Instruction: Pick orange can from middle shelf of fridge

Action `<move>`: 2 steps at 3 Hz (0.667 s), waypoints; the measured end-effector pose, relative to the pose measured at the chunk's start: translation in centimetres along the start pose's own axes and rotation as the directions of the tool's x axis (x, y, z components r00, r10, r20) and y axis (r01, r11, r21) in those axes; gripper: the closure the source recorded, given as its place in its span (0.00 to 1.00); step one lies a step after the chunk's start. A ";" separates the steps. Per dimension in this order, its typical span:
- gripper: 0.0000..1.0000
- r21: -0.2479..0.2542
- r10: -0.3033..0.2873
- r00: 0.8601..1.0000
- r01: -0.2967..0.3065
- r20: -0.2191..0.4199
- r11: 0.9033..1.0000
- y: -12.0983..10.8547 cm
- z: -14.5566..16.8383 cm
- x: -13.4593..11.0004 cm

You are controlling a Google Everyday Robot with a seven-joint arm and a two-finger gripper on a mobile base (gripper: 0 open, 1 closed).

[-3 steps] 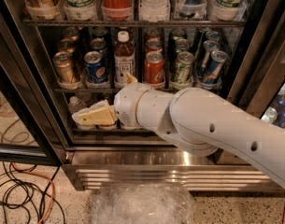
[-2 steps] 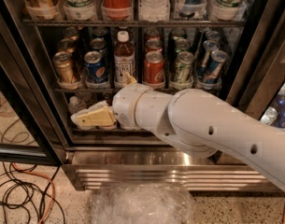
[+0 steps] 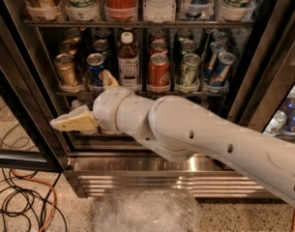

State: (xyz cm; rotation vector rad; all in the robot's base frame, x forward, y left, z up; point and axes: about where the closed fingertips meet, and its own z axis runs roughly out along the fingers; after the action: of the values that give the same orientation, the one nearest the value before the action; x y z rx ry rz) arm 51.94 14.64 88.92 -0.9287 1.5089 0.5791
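Observation:
The orange can point(image 3: 66, 70) stands at the front of the leftmost lane on the middle shelf point(image 3: 195, 94) of the fridge point(image 3: 263, 57), with more such cans behind it. My gripper point(image 3: 81, 99) is inside the fridge's open doorway, just below the middle shelf and below-right of the orange can, not touching it. It is open and empty: one cream finger point(image 3: 72, 122) points left, the other point(image 3: 108, 78) reaches up in front of the blue can. My white arm point(image 3: 210, 139) crosses the lower shelf area and hides it.
On the middle shelf stand a blue Pepsi can point(image 3: 95, 65), a brown bottle point(image 3: 128, 57), a red Coca-Cola can point(image 3: 158, 71), a green can point(image 3: 188, 70) and blue cans point(image 3: 219, 67). The ribbed steel base point(image 3: 161, 180) lies below. Cables point(image 3: 21, 202) lie on the floor at the left.
My gripper has moved a little to the left, below the middle shelf. The cans have not moved.

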 end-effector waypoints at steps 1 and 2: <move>0.00 -0.005 0.004 1.000 -0.004 0.003 1.000 0.1 0.2 0.1; 0.19 -0.006 0.004 1.000 -0.004 0.003 1.000 0.2 0.2 0.1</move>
State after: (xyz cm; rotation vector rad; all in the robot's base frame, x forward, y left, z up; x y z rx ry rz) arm 51.95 14.88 88.73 -0.9289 1.5080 0.5876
